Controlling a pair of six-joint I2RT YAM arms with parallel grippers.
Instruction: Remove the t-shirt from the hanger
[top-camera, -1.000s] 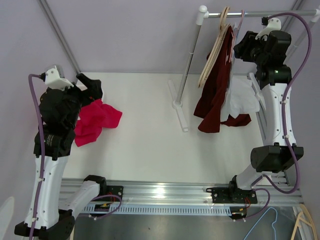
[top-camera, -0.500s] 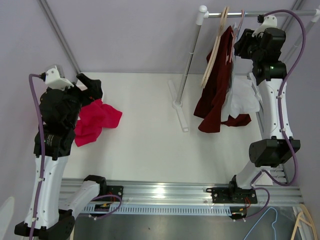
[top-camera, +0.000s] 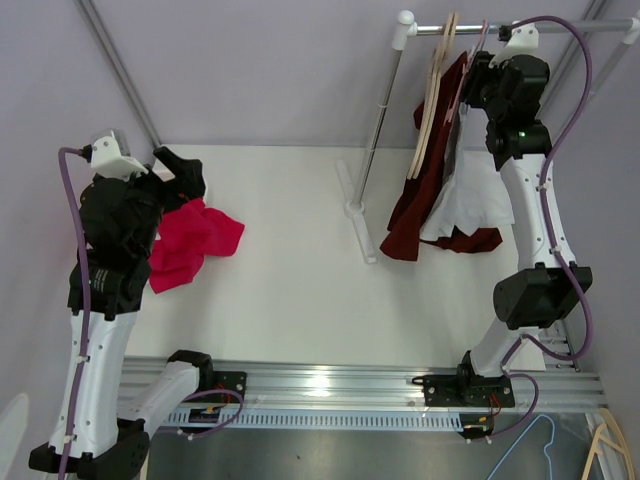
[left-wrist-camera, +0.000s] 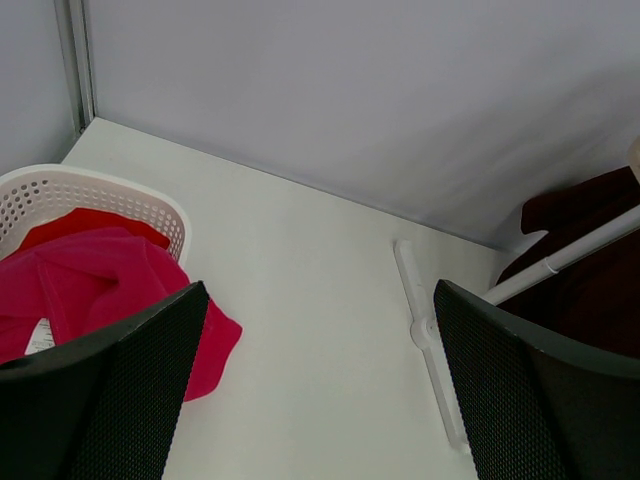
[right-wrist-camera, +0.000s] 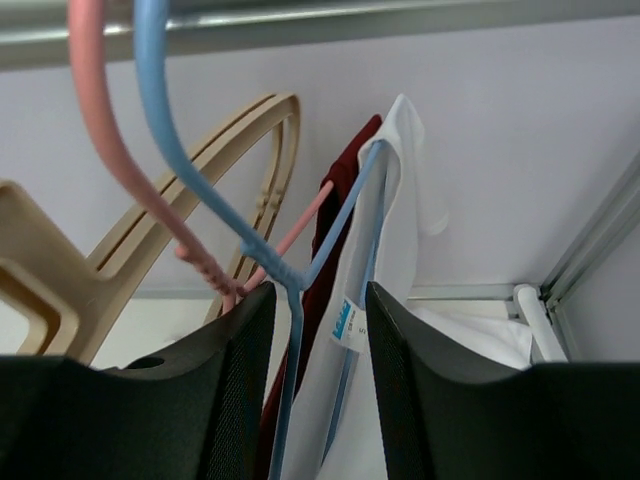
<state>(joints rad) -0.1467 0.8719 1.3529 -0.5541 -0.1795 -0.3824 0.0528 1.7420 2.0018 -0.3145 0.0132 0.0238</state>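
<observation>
A white t-shirt (top-camera: 470, 200) hangs on a blue wire hanger (right-wrist-camera: 290, 280) from the rail (top-camera: 470, 28) at the back right. A dark red shirt (top-camera: 425, 190) hangs just left of it on a pink hanger (right-wrist-camera: 130, 190). My right gripper (top-camera: 478, 85) is raised to the rail. In the right wrist view the gripper (right-wrist-camera: 320, 310) stands partly open, with the blue hanger's neck and the white collar (right-wrist-camera: 400, 180) between the jaws and gaps showing on both sides. My left gripper (top-camera: 185, 170) is wide open and empty over the table's left side.
A wooden hanger (top-camera: 432, 100) hangs left of the shirts. The rack's post and foot (top-camera: 355, 205) stand mid-table. A crimson garment (top-camera: 190, 240) spills from a white basket (left-wrist-camera: 90, 190) at the left. Spare hangers (top-camera: 600, 445) lie at the bottom right.
My right gripper has moved forward into the hangers. The shirts have swung a little to the left. The left arm has not moved.
</observation>
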